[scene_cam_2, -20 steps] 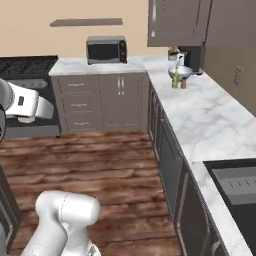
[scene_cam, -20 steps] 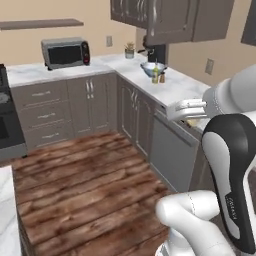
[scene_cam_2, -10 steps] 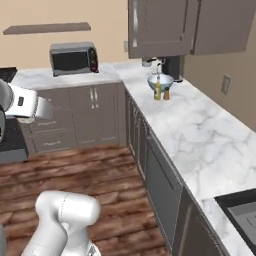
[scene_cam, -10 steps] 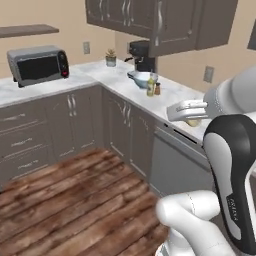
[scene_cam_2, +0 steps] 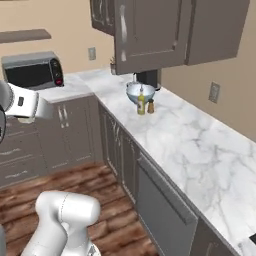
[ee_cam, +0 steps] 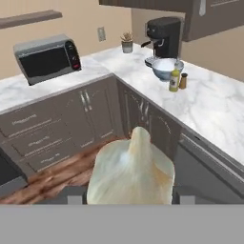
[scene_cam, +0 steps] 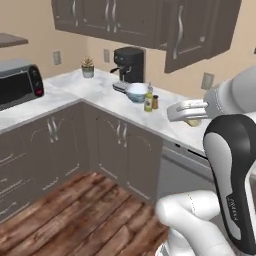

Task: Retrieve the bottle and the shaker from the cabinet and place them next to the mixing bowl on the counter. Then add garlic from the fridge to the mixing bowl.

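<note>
Garlic [ee_cam: 129, 171], clamped in end effector [ee_cam: 128, 193]; mixing bowl [ee_cam: 164, 67] lies well ahead, right, on surface [ee_cam: 214, 102].

white marble tabletop [scene_cam_2: 200, 145] — on it the mixing bowl [scene_cam_2: 138, 91], with the bottle [scene_cam_2: 141, 104] and shaker [scene_cam_2: 150, 106] just beside; coffee machine [scene_cam: 129, 65], potted plant [scene_cam: 88, 67] and microwave [ee_cam: 46, 58] stand farther along.
</note>
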